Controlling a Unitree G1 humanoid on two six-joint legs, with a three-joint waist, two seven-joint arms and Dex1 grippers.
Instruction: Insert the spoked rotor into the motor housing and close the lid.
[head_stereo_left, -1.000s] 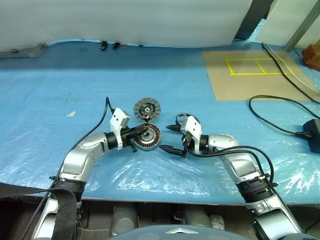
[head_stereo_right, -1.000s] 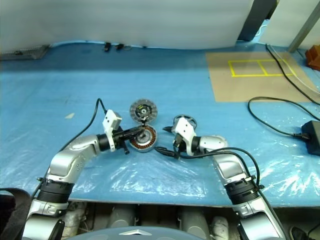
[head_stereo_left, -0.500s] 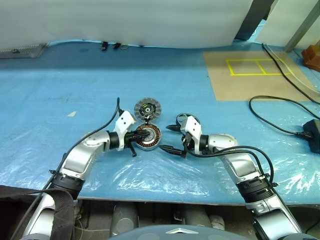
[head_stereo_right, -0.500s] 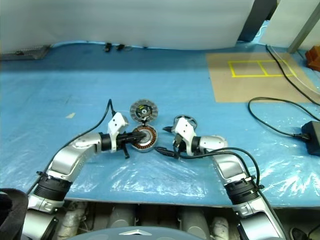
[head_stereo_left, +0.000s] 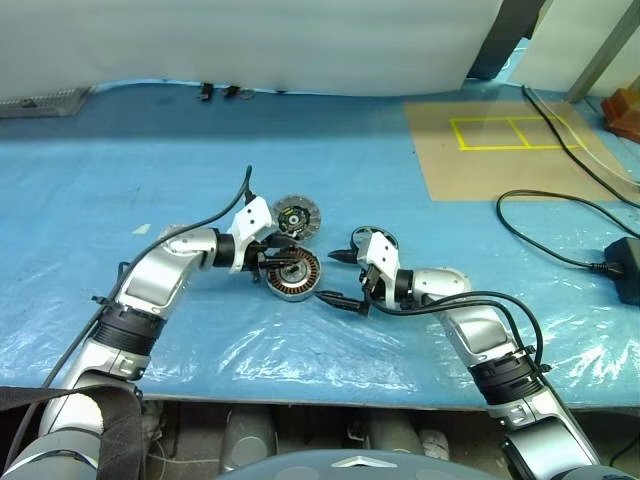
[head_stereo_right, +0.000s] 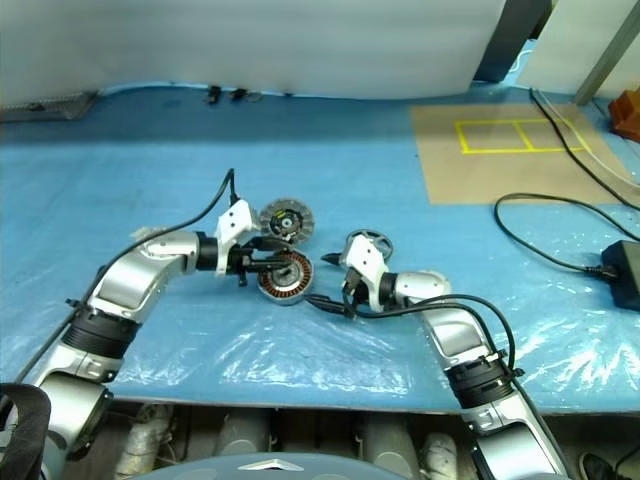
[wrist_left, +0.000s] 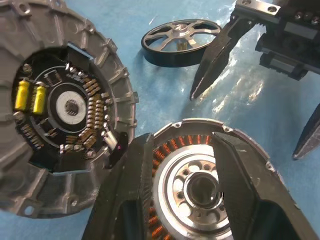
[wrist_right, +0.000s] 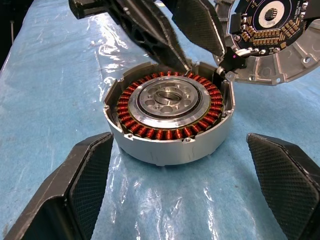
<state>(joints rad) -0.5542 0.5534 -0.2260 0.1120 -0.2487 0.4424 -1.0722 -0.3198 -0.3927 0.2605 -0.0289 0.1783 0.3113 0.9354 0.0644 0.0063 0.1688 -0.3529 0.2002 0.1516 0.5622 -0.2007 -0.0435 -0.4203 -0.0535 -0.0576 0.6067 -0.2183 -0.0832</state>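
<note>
Sitting open, motor housing shows copper windings, rotorless.

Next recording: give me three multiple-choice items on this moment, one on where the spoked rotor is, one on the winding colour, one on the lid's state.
1. Where is the spoked rotor?
A. Seated in the motor housing
B. Flat on the blue sheet beside the right gripper
C. Held in the left gripper

2. What colour are the windings inside the motor housing?
A. Copper
B. Green
C. White

3. How is the lid?
A. Shut over the housing
B. Folded open, inner face up
C. Lifted by the right gripper

Answers: 1 B, it lies on the sheet by the right gripper. 2 A, a copper ring shows around the hub. 3 B, its circuit face lies exposed next to the open housing.
</note>
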